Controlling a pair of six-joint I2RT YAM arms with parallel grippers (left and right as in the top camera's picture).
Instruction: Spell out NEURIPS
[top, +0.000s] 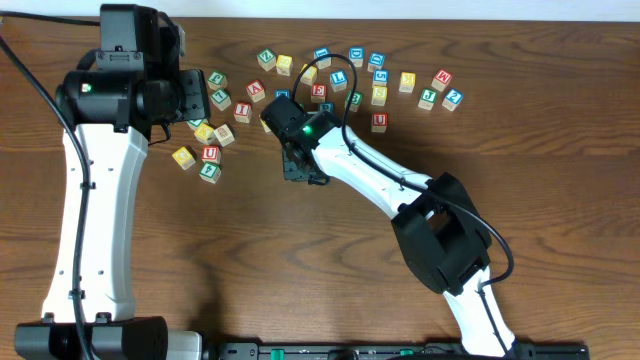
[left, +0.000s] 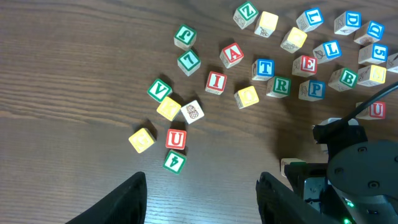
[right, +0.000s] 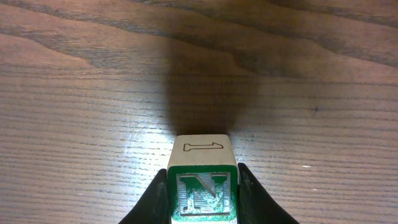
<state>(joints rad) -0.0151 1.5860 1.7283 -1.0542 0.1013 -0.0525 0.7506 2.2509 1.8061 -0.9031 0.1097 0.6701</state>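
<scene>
My right gripper (right: 202, 186) is shut on a green N cube (right: 202, 194) and holds it just over bare wood. In the overhead view this gripper (top: 298, 165) hangs below the scattered cubes and hides the N. My left gripper (left: 202, 190) stands open over the table with nothing between its fingers. Ahead of it lie a red U (left: 176, 139), a red I (left: 216, 81), a red E (left: 305, 64), a green R (left: 281, 85), a blue P (left: 315, 89) and a yellow-topped cube (left: 247, 96).
Other letter cubes lie among them: a green V (left: 159, 89), a red A (left: 232, 54), a blue T (left: 265, 68), and several more along the table's far side (top: 400, 80). The right arm (left: 348, 168) fills the left wrist view's lower right.
</scene>
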